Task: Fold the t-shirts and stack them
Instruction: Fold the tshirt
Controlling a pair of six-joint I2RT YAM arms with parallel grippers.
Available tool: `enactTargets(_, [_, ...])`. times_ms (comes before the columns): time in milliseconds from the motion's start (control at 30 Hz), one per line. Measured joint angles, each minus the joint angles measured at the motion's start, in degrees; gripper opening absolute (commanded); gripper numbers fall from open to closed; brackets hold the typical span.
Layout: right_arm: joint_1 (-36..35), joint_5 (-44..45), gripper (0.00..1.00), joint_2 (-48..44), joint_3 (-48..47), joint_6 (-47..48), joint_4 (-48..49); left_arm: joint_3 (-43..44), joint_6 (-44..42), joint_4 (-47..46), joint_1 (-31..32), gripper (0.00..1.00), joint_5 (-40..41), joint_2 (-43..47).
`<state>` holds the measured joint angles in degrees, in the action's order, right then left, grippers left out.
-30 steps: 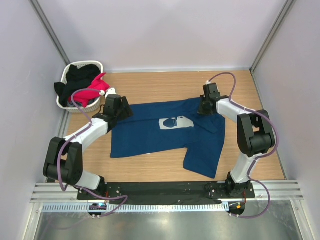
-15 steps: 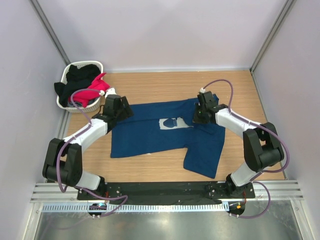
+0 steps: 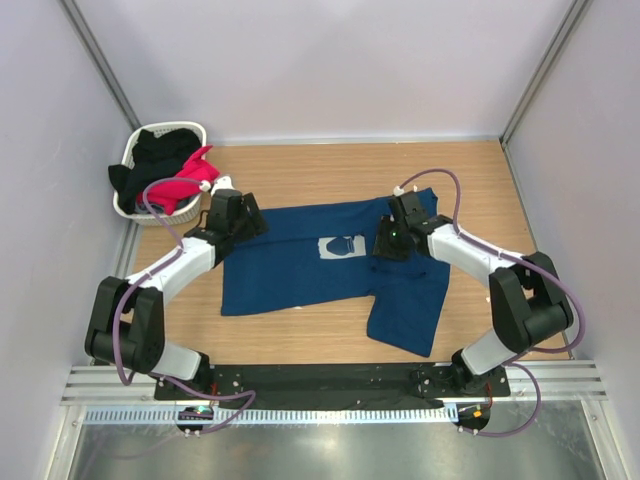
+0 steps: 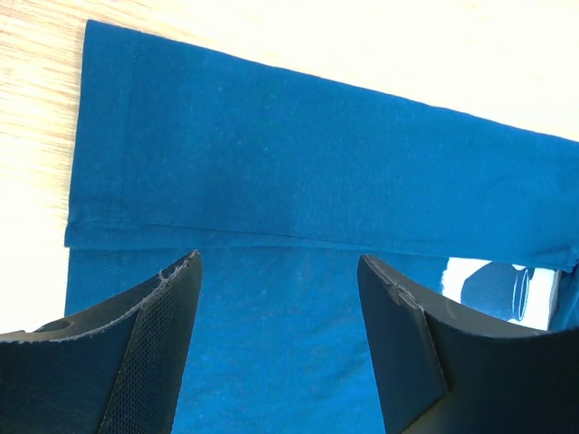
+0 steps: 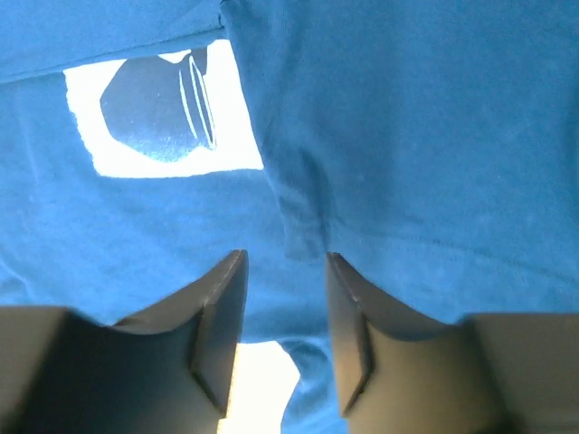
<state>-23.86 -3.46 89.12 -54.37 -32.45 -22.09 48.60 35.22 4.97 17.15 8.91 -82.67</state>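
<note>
Navy t-shirt (image 3: 320, 265) flat under both | left gripper (image 4: 276, 298) wide — right gripper (image 5: 283, 312) narrow, fabric fold between

The bench (image 3: 330, 175) has a light wood-grain top. A small white woven basket (image 3: 134, 160) stands in its far left corner, close against the left wall. Pale plain walls (image 3: 330, 70) enclose the bench on three sides. A ribbed metal rail (image 3: 330, 412) runs along the near edge.
</note>
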Motion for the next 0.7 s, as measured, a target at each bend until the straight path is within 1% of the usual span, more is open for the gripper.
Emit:
enactTargets(33, [-0.2,0.5,0.55,-0.6,0.0,0.1,-0.6,0.0,-0.1,0.0,0.0,0.73,0.0,0.0])
enactTargets(100, [-0.3,2.7,0.66,-1.9,-0.9,0.3,-3.1,0.0,-0.3,0.0,0.0,0.76,0.0,0.0])
enactTargets(200, [-0.3,7.0,0.69,-2.7,-5.1,1.2,-7.5,0.0,-0.7,0.1,0.0,0.77,0.2,-0.1])
enactTargets(300, [0.2,11.1,0.72,-2.6,-10.4,2.2,-8.7,1.7,-0.7,1.6,0.0,0.75,1.2,-1.5])
enactTargets(400, [1.4,14.5,0.72,-0.3,-16.8,3.0,-9.0,6.7,-0.7,3.8,0.0,0.66,1.8,-5.1])
enactTargets(433, [2.1,15.8,0.72,1.2,-19.1,3.3,-8.5,8.9,-0.6,4.3,0.0,0.6,2.1,-6.8])
enactTargets(533, [4.8,19.7,0.71,7.9,-25.3,3.6,-6.6,14.0,0.5,4.8,0.1,0.5,3.8,-11.6])
enactTargets(700, [11.3,21.6,0.67,20.9,-31.0,3.6,-3.2,16.5,1.9,6.3,0.1,0.47,6.9,-16.6])
